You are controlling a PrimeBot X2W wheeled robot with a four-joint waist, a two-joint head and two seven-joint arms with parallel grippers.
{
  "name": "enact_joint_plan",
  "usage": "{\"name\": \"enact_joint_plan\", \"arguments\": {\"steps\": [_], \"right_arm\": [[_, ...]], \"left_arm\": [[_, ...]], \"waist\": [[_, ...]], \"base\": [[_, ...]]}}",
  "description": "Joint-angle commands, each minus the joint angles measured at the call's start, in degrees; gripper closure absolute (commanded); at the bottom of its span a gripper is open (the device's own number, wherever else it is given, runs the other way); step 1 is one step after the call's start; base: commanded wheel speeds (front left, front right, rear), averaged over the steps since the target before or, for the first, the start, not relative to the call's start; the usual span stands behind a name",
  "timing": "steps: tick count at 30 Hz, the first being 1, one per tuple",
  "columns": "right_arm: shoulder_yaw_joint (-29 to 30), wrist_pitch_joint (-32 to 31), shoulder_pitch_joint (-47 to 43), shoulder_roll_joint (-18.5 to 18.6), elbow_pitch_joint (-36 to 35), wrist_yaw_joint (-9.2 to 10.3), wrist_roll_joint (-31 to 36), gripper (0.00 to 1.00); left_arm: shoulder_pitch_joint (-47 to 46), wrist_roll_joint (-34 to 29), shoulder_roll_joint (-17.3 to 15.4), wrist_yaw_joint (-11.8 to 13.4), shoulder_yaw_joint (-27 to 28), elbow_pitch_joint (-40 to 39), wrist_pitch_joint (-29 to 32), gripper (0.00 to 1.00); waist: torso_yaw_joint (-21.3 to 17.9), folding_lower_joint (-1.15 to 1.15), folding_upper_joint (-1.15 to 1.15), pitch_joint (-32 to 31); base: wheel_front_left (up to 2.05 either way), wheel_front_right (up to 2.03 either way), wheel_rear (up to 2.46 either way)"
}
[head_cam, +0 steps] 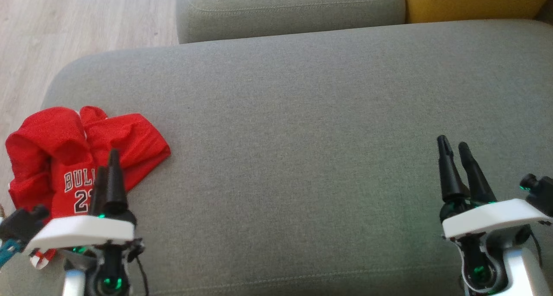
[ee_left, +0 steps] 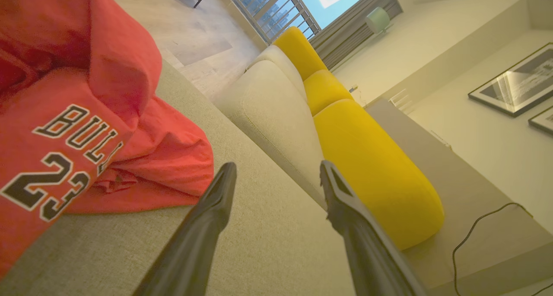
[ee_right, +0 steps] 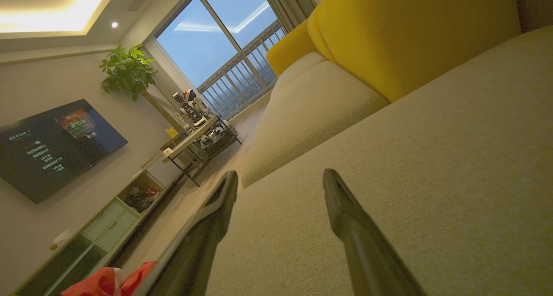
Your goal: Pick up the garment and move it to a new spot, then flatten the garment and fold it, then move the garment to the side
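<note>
The garment [head_cam: 82, 151] is a red basketball jersey with white and black lettering, lying crumpled at the left end of a grey-green sofa seat [head_cam: 302, 157]. In the left wrist view the garment [ee_left: 77, 114] bulks up at the left. My left gripper [head_cam: 108, 160] hovers over the jersey's near right part, open, with nothing between its fingers; in its own view the left gripper [ee_left: 276, 175] points past the cloth's edge. My right gripper [head_cam: 453, 144] stands open over bare cushion at the right, far from the jersey. A red corner of the garment [ee_right: 108, 281] peeks in at the bottom left of the right wrist view.
A second grey cushion [head_cam: 289, 8] and a yellow cushion [head_cam: 475, 2] lie beyond the seat. Wooden floor [head_cam: 65, 23] runs along the left. The wrist views show a wall screen [ee_right: 52, 144], a low shelf unit, a plant [ee_right: 127, 69] and a balcony window [ee_right: 224, 49].
</note>
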State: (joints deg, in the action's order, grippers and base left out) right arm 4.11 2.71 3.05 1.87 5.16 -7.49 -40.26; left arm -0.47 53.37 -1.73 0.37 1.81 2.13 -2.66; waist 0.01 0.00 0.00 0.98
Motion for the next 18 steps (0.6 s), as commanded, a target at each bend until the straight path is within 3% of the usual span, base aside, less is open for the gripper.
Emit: {"name": "enact_joint_plan", "arguments": {"steps": [1,6,18], "right_arm": [[-0.90,0.70,3.63,0.47,-2.78,-0.01,1.85,0.00],[-2.25,1.55,3.43,0.50,-3.27,-0.01,6.50,0.00],[-4.37,3.57,2.62,0.60,-2.52,-0.01,16.52,0.00]], "left_arm": [[-2.72,-1.59,-0.75,0.21,0.48,-2.63,-0.66,0.00],[-3.04,-9.92,-2.57,2.75,-3.33,-3.61,-1.51,0.00],[-5.24,-22.93,-11.13,15.06,-17.52,-1.27,-3.55,0.00]], "waist": [[-0.01,0.00,0.00,0.01],[-0.14,0.00,0.00,0.16],[-0.69,0.00,0.00,0.29]], "base": [[0.00,0.00,0.00],[0.00,0.00,0.00],[0.00,0.00,0.00]]}}
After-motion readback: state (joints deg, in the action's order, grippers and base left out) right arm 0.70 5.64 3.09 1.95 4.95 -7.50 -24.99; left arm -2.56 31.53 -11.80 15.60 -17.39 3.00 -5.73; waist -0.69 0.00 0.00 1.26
